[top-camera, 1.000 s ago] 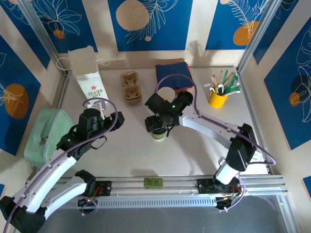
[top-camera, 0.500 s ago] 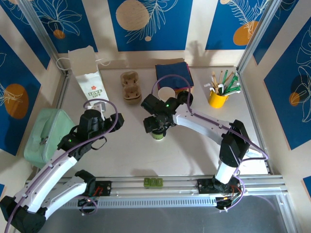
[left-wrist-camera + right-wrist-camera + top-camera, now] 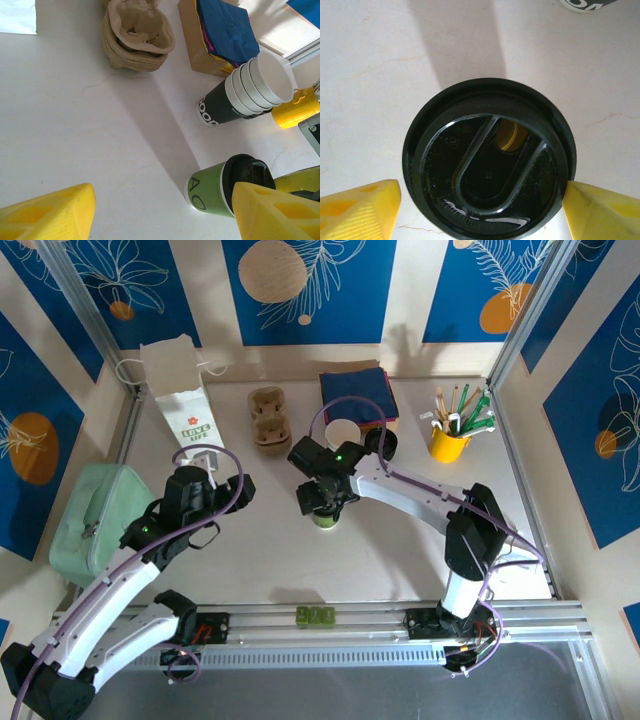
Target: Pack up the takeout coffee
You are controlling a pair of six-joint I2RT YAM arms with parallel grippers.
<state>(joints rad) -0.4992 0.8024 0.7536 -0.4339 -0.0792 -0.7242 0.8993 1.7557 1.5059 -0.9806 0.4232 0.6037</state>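
Open tabletop [image 3: 90,130] surrounds the takeout coffee [image 3: 210,187], right tool [image 3: 480,207] straddling its lid [image 3: 489,170].

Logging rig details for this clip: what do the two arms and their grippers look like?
Left arm and right arm alike: white links, black joint housings, a purple cable looping along each, a small green light near the wrist. The fingers are bright yellow plastic wedges with recessed pockets.

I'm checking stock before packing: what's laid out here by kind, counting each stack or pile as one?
Lidded green cup: 1
Stack of lidless white cups: 1
Stack of pulp cup carriers: 1
White paper bag: 1
Pile of napkins: 1
Pile of black lids: 1
Yellow pot of stirrers: 1
Mint pouch: 1
Total: 8
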